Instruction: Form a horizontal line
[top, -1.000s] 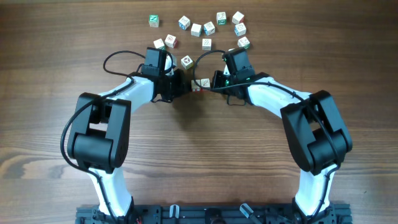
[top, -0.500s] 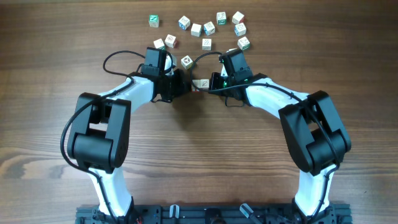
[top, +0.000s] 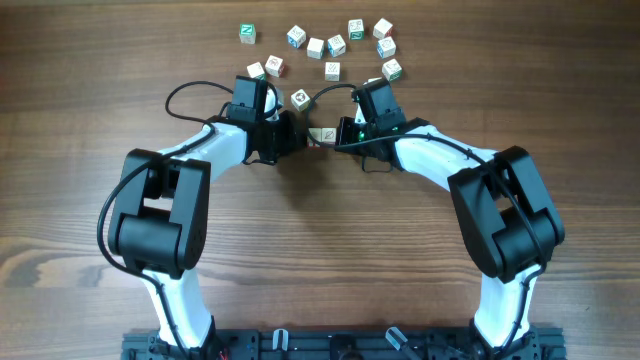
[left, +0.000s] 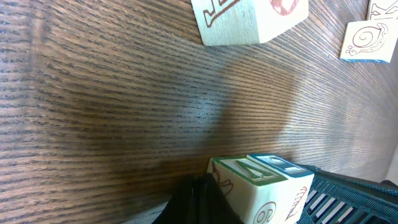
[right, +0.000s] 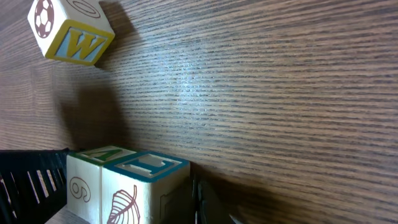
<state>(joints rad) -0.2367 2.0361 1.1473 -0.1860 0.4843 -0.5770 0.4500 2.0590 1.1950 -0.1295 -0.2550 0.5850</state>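
The short row (top: 322, 134) of white lettered cubes lies between my two grippers. Only part of it shows from overhead. In the left wrist view a green-letter cube (left: 239, 186) and a blue-letter cube (left: 283, 193) stand side by side, touching. They also show in the right wrist view: the green-letter cube (right: 87, 180) and the blue-letter cube (right: 140, 186). My left gripper (top: 291, 134) is shut, its fingers (left: 199, 202) against the green-letter cube's side. My right gripper (top: 345, 131) is shut, its fingers (right: 198, 199) against the blue-letter cube's side.
Several loose cubes are scattered along the far side of the table, from one at the left (top: 246, 33) to one at the right (top: 392, 68). One cube (top: 300, 98) lies just beyond the grippers. A cube marked W (right: 68, 31) shows in the right wrist view.
One second ago the right gripper stood a little further right; it has pushed left, shifting the cube towards the left gripper. Nothing has moved in the last half second.
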